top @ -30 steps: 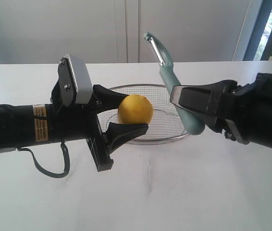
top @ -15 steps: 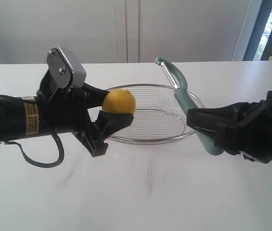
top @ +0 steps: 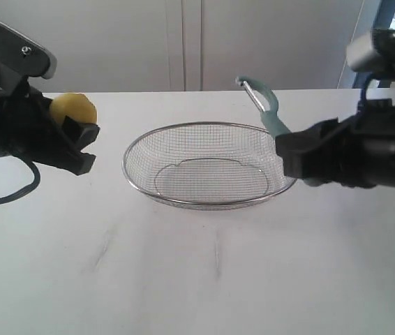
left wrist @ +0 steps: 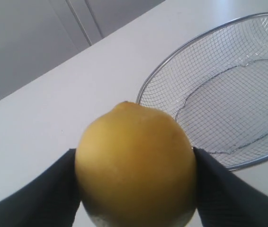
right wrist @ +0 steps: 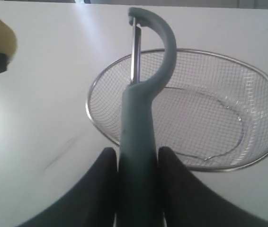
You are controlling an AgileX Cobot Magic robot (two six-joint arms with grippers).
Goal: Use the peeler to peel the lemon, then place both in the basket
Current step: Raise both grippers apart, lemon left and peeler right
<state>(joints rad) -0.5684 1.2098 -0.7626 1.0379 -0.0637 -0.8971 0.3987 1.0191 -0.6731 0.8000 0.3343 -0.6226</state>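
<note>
The left fingers [left wrist: 30, 198] clamp the lemon [left wrist: 136, 165] by its sides, holding it in the air above the table [top: 218, 279], left of the basket [top: 183, 202] and apart from it. The right fingers [right wrist: 98, 189] pinch the peeler [right wrist: 141, 109] low on its handle, blade end raised, by the basket's right rim. Nothing lies in the basket. A pale patch sits low on the rind; whether it is a peeled strip cannot be told. The lemon looks firm but round and waxy, likely to slip under the blade, so a side grip suits. The peeler looks light and stiff, best held by its handle.
</note>
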